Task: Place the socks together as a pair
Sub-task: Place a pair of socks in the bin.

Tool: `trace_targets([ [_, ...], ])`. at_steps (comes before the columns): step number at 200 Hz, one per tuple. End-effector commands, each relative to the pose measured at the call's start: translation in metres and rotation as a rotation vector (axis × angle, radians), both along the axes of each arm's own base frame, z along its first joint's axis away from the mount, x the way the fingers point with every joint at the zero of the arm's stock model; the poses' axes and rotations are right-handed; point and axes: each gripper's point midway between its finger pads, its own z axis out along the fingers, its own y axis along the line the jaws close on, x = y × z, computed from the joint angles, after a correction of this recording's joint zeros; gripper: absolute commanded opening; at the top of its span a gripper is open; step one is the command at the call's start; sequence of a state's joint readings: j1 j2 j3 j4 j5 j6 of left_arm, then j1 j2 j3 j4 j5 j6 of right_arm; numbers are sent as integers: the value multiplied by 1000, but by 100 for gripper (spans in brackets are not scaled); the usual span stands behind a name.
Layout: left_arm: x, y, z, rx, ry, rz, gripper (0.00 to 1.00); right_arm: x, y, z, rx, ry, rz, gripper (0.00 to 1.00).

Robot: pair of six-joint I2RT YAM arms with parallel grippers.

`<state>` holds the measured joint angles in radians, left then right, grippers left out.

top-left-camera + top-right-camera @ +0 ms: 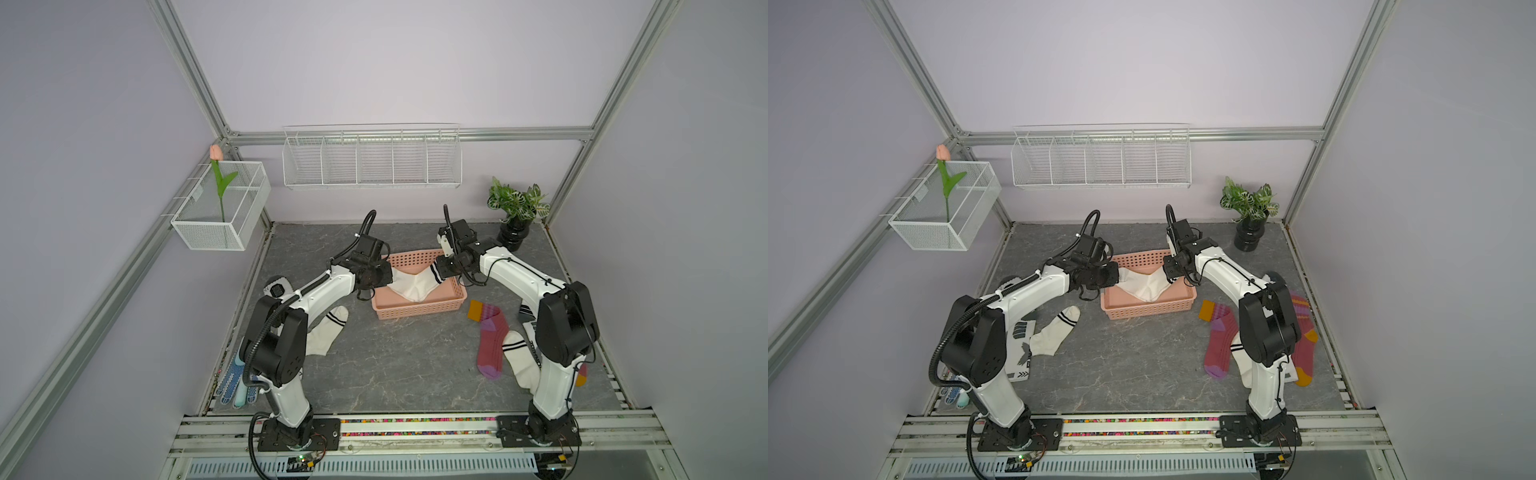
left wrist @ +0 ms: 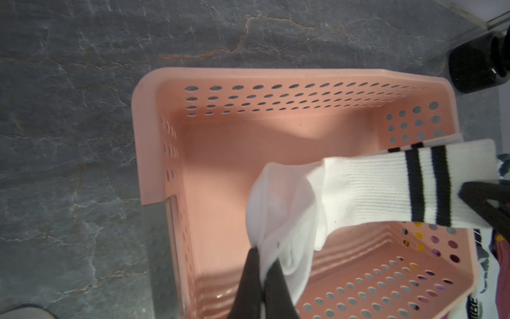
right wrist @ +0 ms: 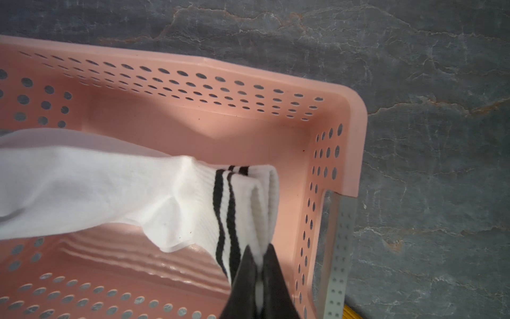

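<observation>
Gripping toes and cuffs, left pincer (image 2: 262, 255) and right pincer (image 3: 259, 247) stretch striped socks (image 1: 413, 286) across basket (image 1: 419, 312).

You're looking at white socks (image 1: 413, 286) at frame centre: plain white, two black stripes on each ribbed cuff. Basket (image 1: 419, 309): salmon pink, walls dotted with round holes. Maroon sock (image 1: 492, 345), right: purple heel and toe, orange cuff. Loose sock (image 1: 328, 332), lower left: white, two black bands. Tabletop (image 1: 395, 365): dark grey, pale veining. Glove (image 1: 228, 380): blue, white dots.

Stretched socks (image 1: 413, 286) bar the basket (image 1: 419, 309); nearer tabletop (image 1: 395, 361) free.
</observation>
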<state>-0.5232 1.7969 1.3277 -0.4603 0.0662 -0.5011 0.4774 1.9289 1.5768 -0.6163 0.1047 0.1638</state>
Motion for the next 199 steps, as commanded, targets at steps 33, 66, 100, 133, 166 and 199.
trace_targets([
  [33, 17, 10, -3, 132, -15, -15, 0, 5, -11, -9, -80, 6, -7, 9],
  [66, 19, 8, -3, 136, -7, -23, 0, 7, -7, -9, -75, 13, 8, 10],
  [100, 20, 2, 0, 157, 10, -51, 18, 8, -4, -10, -66, 15, 11, 24],
  [133, 21, -2, 12, 177, -13, -41, 60, 11, -7, -4, -85, 1, 3, 45],
  [166, 27, 1, 36, 185, -61, -6, 70, 12, -7, 14, -73, -36, -4, 45],
  [199, 29, 0, 52, 160, -86, 13, 69, 8, -7, 34, -31, -83, -8, 45],
])
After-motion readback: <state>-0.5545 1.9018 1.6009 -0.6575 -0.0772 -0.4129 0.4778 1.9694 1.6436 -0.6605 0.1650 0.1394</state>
